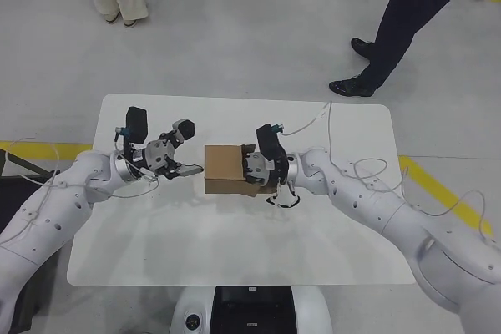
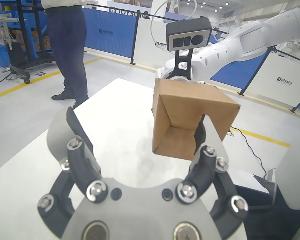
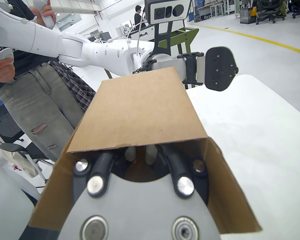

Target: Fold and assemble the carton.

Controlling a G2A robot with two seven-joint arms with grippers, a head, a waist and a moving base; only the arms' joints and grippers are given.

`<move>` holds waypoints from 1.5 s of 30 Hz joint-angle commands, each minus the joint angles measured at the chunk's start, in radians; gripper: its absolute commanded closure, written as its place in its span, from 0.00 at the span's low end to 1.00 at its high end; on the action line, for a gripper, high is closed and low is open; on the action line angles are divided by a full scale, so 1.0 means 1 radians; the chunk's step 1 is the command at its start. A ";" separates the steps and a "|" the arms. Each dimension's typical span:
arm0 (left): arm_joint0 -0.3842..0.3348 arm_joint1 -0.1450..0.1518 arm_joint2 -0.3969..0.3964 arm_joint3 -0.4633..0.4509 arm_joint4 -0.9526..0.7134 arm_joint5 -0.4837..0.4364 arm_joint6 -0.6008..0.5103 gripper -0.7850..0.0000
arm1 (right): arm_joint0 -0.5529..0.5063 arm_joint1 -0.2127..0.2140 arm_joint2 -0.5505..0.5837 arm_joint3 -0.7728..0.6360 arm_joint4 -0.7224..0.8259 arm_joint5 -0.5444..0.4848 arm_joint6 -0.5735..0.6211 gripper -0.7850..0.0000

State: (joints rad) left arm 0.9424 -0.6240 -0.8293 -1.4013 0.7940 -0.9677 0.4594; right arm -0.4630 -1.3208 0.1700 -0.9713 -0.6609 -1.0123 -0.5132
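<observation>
The brown carton point(image 1: 225, 167) is an open-ended tube at the middle of the white table point(image 1: 234, 242). My right gripper point(image 1: 255, 167) reaches into its right end. In the right wrist view its fingers point(image 3: 151, 154) lie close together under the top panel of the carton point(image 3: 140, 111), shut on the cardboard. My left gripper point(image 1: 186, 150) stands open at the carton's left end. In the left wrist view one finger point(image 2: 202, 133) sits at the mouth of the carton point(image 2: 190, 111), and the other finger point(image 2: 75, 128) is well off to the side over the table.
A black cable point(image 1: 285, 200) hangs in a loop from the right wrist. Bare table surface point(image 2: 115, 106) stretches around the carton on all sides. The table's far edge point(image 1: 250, 98) is a short way behind both grippers.
</observation>
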 commanded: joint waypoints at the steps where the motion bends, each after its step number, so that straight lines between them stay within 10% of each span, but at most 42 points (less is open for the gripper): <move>1: 0.016 0.002 -0.016 -0.002 0.001 -0.004 -0.004 0.00 | 0.000 0.001 0.000 -0.003 -0.001 0.000 -0.002 1.00; 27: 0.038 -0.049 -0.089 -0.009 -0.028 -0.045 -0.143 0.00 | -0.009 -0.021 0.000 -0.036 0.046 0.000 0.054 1.00; 45: 0.151 -0.015 -0.171 -0.113 0.059 -0.045 -0.174 0.00 | 0.003 0.006 0.000 -0.026 0.064 0.000 -0.005 1.00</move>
State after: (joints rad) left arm 1.0912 -0.6420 -1.0064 -1.5025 0.8454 -1.0123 0.2904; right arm -0.4606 -1.3168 0.1700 -0.9956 -0.5970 -1.0123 -0.5165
